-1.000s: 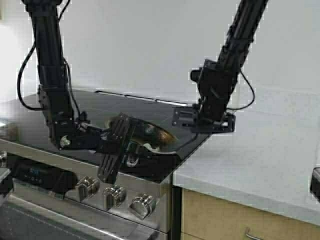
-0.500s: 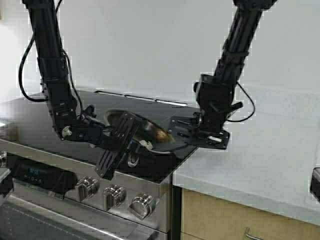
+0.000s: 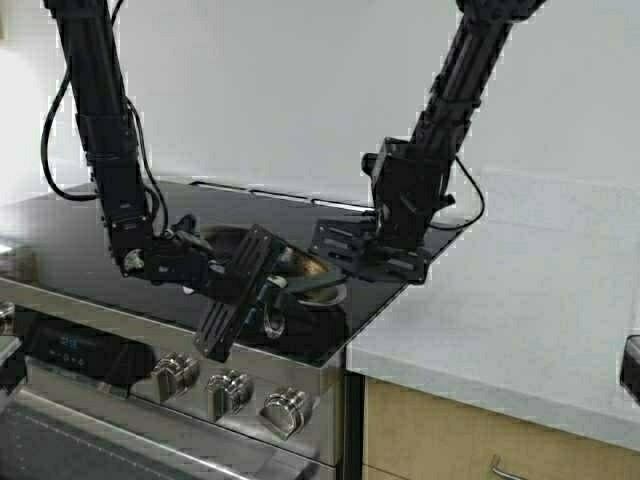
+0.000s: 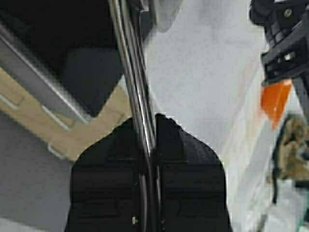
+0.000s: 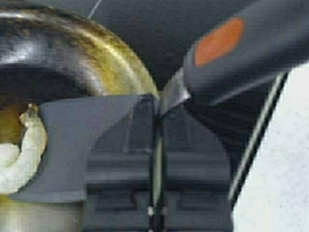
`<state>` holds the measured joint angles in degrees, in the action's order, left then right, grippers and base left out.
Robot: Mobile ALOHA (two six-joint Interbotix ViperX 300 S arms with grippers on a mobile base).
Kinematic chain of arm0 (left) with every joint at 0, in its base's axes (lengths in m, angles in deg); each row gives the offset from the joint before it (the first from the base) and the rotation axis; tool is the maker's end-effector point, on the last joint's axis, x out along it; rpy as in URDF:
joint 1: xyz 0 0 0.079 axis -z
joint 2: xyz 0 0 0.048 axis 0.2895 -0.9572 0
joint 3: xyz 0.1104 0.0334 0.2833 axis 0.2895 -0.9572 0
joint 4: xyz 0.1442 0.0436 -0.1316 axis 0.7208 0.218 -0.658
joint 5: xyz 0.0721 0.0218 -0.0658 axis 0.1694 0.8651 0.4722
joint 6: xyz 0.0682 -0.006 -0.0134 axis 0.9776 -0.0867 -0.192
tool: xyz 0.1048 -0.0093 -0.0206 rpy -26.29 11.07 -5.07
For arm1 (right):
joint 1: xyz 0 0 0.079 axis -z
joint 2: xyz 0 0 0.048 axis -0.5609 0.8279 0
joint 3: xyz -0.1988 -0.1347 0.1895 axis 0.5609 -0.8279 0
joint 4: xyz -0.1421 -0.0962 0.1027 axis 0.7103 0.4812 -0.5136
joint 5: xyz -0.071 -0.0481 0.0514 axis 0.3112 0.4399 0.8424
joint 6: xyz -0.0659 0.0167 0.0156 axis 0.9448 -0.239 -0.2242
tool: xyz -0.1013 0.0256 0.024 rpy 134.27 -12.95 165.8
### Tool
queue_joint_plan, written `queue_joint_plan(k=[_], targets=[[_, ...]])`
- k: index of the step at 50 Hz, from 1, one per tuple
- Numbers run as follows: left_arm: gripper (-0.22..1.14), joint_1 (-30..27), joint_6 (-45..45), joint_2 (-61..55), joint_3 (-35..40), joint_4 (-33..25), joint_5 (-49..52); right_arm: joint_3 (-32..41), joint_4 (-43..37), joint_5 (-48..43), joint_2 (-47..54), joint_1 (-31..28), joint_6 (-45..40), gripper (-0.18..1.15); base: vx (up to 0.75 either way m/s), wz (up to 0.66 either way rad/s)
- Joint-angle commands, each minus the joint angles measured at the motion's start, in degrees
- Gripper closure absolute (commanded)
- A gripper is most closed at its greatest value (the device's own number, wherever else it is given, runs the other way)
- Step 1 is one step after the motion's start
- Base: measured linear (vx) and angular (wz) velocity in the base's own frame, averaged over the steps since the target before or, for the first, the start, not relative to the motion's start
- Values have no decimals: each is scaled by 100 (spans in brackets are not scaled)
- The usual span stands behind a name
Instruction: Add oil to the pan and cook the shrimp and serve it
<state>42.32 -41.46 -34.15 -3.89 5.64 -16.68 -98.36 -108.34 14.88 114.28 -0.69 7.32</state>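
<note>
- steel pan on the black glass stovetop, near its front edge, tipped up rather than sitting flat; browned inside wall plain in right wrist view.
- left gripper clamped tight on the pan's thin rim or handle edge; left wrist view shows the metal edge pinched between both pads, no gap.
- right gripper closed on a grey spatula handle with an orange spot; grey spatula blade reaching into the pan.
- shrimp: one pale curled piece, lying against the blade's edge, on the oily golden floor of the pan. other pieces not made out.
- oil: a yellow sheen inside the pan only; jug not in view.
- step in hand, by judgement: cooking stage, stirring or flipping the shrimp, or getting the blade under it ahead of serving. oil step looks done.
- next move likely calls for: sliding the blade low under the curled piece, pan held steady at its tilt by the left gripper, then a lift or turn without pushing the piece over the rim.
- risk, judged: pan slipping in a thin-edge pinch; shrimp rolling off the blade.
- light table beside the stove, on the right arm's side; no serving dish seen on it.
</note>
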Motion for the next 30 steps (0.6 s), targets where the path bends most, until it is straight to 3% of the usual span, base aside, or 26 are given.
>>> queue_joint_plan(k=[1, 30], targets=[[89, 123, 62, 272, 176, 229, -9, 44, 70, 114, -185, -237, 202, 90, 0, 0], [89, 123, 26, 378, 167, 325, 141, 114, 62, 782, -791, -26, 422, 90, 0, 0]])
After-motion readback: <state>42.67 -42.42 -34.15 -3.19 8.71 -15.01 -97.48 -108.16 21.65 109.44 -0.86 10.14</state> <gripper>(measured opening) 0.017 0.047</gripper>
